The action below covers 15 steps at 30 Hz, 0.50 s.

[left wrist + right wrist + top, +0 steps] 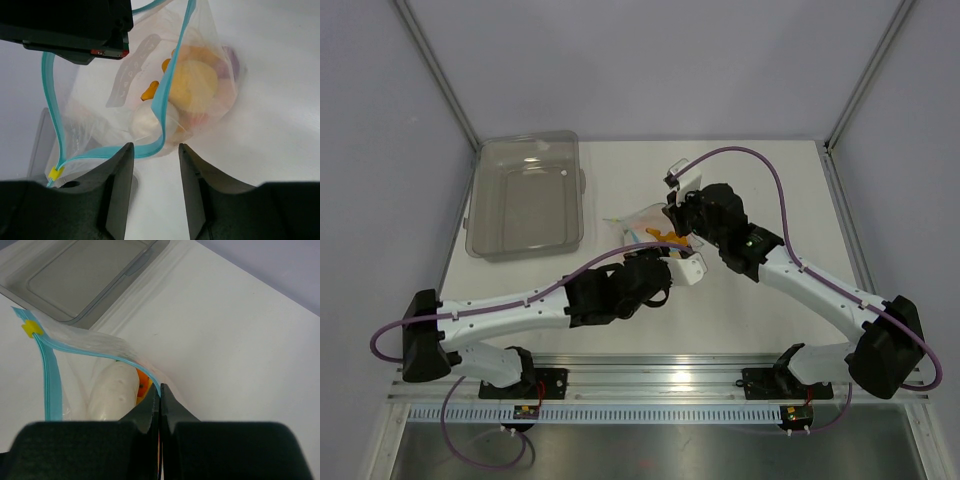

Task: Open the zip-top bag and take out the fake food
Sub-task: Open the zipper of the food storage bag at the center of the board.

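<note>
The bag [125, 75] was lying about mid-table [770, 180], wedged between the two grippers, with its mouth gaping toward the left wrist camera. The right gripper [160, 392] had its fingers squeezed fully together on the far lip, right on the blue zip strip [52, 385], pinching that edge up off the surface. The left gripper [156, 152] had its fingers parted a fair way and wasn't clamping anything. The near run of strip just crossed loose in front of its fingertips [125, 155].

The toy food [192, 85] was all bunched in the bottom of the bag, past the strip from the left fingers: a yellow piece, an orange bit [150, 91], a white radish [147, 122] closest to the opening and something purple [232, 60] at the back. The little yellow slider [56, 172] sat at the end of the strip, just left of the left fingers.

Room-wise, the table to the right and far side of the bag was bare white. The grey tray [480, 200] sat well apart at the far left corner, close to the table edge. The only tight thing was the two grippers themselves, nearly nose to nose over the bag's mouth.
</note>
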Motion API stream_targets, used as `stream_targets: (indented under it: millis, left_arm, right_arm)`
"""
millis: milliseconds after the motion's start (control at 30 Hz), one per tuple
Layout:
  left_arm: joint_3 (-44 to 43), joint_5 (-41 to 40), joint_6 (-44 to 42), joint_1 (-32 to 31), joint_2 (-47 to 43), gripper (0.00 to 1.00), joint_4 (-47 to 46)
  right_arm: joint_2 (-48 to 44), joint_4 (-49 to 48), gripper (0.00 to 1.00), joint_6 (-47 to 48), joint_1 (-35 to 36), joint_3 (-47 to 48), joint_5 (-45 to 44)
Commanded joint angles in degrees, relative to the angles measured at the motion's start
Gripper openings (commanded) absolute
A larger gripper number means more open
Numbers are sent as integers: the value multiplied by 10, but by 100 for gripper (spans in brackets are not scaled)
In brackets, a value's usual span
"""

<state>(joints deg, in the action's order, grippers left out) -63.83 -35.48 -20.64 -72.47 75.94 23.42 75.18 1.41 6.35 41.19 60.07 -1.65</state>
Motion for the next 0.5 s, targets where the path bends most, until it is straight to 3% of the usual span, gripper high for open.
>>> stream_targets:
  millis: [0, 333, 467]
  left_arm:
    - [31, -7, -37, -1, -46, 45, -58]
    - [123, 51, -70, 33, -127, 50, -187]
    - [122, 84, -77, 38, -113, 50, -186]
  right_arm:
    - [-10, -37, 0, -2, -2, -1, 4]
    - [-22, -42, 1, -5, -3, -10, 37]
    - [-23, -40, 1, -6, -3, -10, 38]
